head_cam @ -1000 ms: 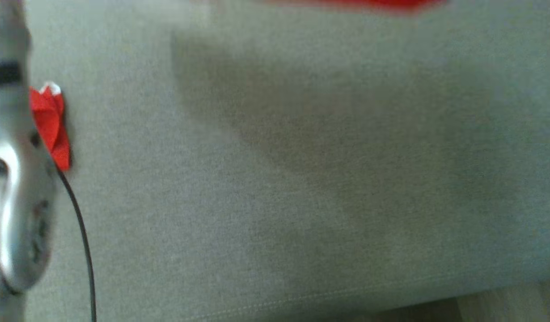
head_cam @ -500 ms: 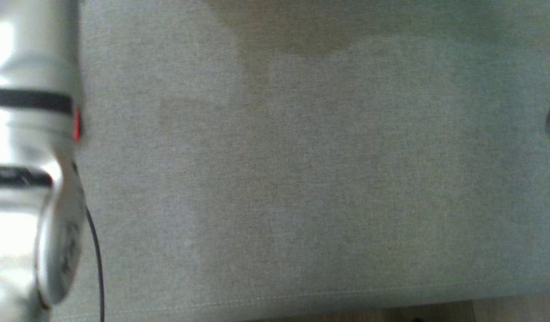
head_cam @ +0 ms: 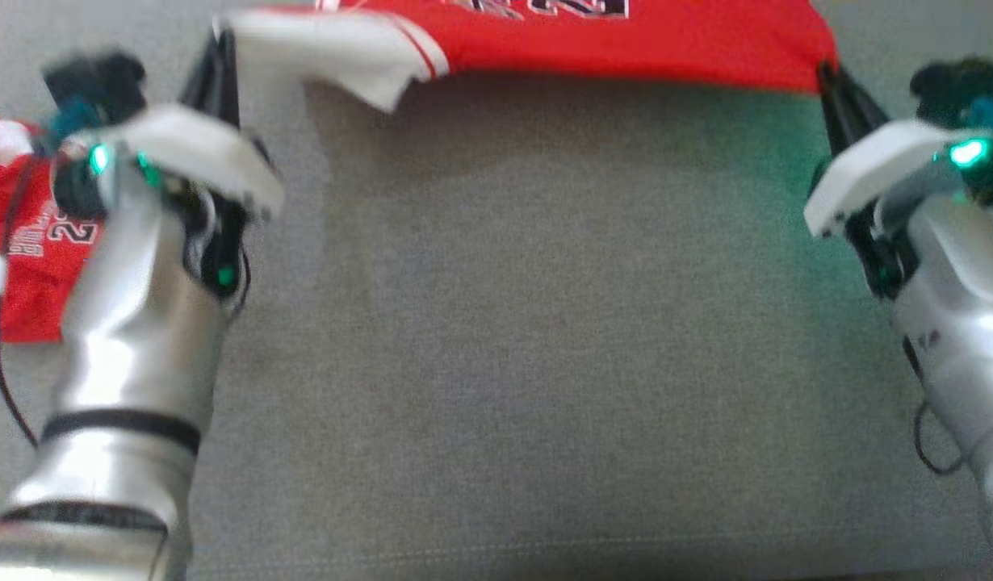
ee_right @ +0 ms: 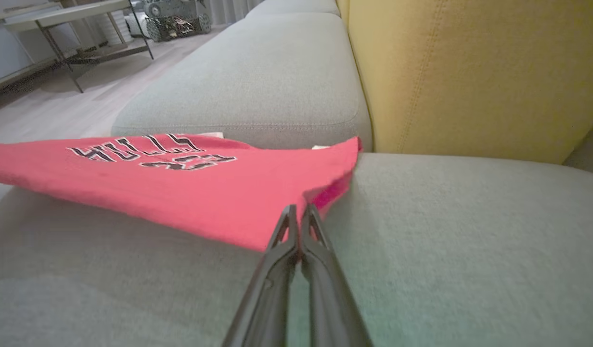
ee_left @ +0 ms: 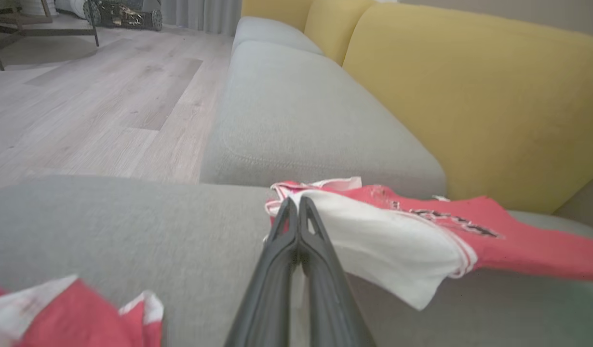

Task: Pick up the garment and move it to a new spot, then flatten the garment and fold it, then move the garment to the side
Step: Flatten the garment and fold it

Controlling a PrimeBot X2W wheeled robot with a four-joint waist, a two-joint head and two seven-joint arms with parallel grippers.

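Both pairs of jaws are pressed together on cloth. In the head view the left gripper point(head_cam: 219, 50) pinches the white-trimmed end of the red garment point(head_cam: 626, 32), and the right gripper point(head_cam: 825, 77) pinches its plain red corner. The garment is stretched between them along the top of the view, over the grey sofa seat point(head_cam: 545, 323). A second red piece point(head_cam: 28, 266) with white print lies on the seat beside the left forearm. Half a second ago this view held little but bare cushion, a pale forearm at its left edge and a sliver of red. The arms have come down since, while the camera has held still, and both grippers and the garment's hem have come into it.

From the left wrist, the dark fingers meet on the white edge. A white flap hangs just off the cushion, and the red body runs off to the right before a yellow backrest point(ee_left: 470, 96). A wooden floor point(ee_left: 84, 106) lies beyond the seat.

From the right wrist, the fingers close on the red corner, the black lettering facing up. A metal-legged table point(ee_right: 60, 17) stands far off on the floor.
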